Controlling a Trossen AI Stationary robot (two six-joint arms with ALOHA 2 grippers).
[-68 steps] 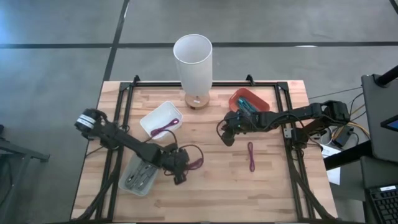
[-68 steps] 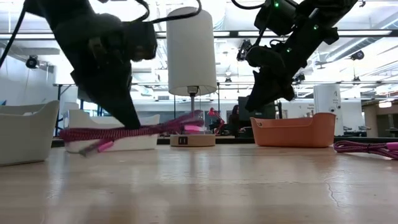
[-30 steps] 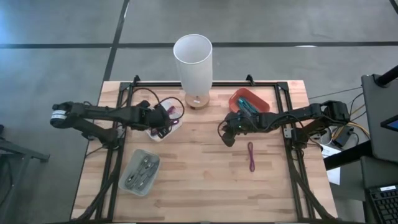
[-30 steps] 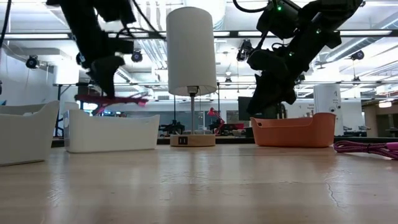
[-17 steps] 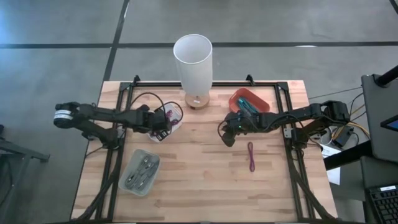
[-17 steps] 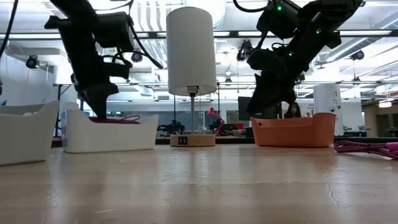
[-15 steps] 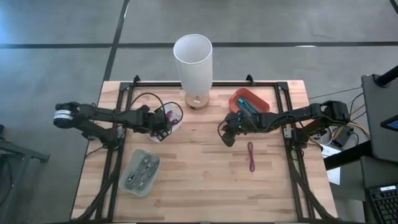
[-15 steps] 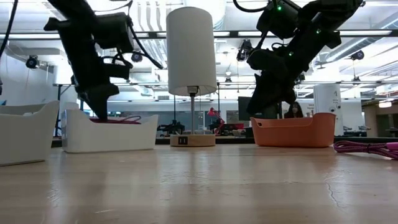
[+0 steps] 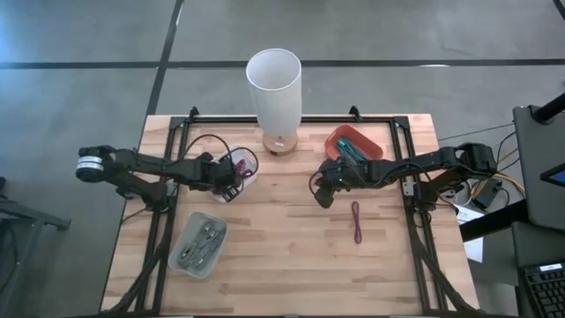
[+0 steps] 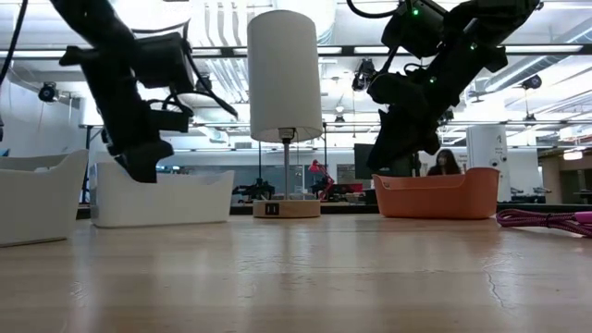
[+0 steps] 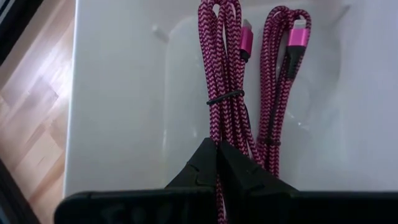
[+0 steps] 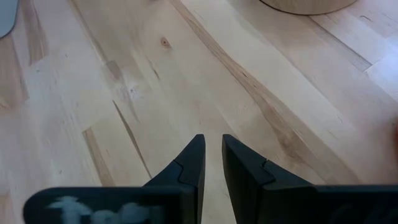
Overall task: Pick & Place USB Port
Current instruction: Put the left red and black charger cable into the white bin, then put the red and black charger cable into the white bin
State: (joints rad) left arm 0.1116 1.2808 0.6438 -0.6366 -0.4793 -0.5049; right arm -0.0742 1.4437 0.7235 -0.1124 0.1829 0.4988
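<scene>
The left claw [image 11: 217, 163], fingers together on the pink braided USB cable [image 11: 225, 93], has lowered it into the white bin [image 11: 124, 93] beside another; release remains. The right claw [image 12: 211, 163], slightly apart, waits above the worktop [image 12: 93, 93].

Floor [image 9: 79, 97]: grey, smooth, crossed by dark seam lines.
Desk [image 9: 291, 256]: light wood planks, black frame rails along its edges.
Ceiling [image 10: 333, 37]: exposed ducts and beams, bright strip lights.
Lamp [image 10: 284, 79]: white cylinder shade on a wooden base.
Far room: person [image 10: 447, 162] seated behind equipment.
</scene>
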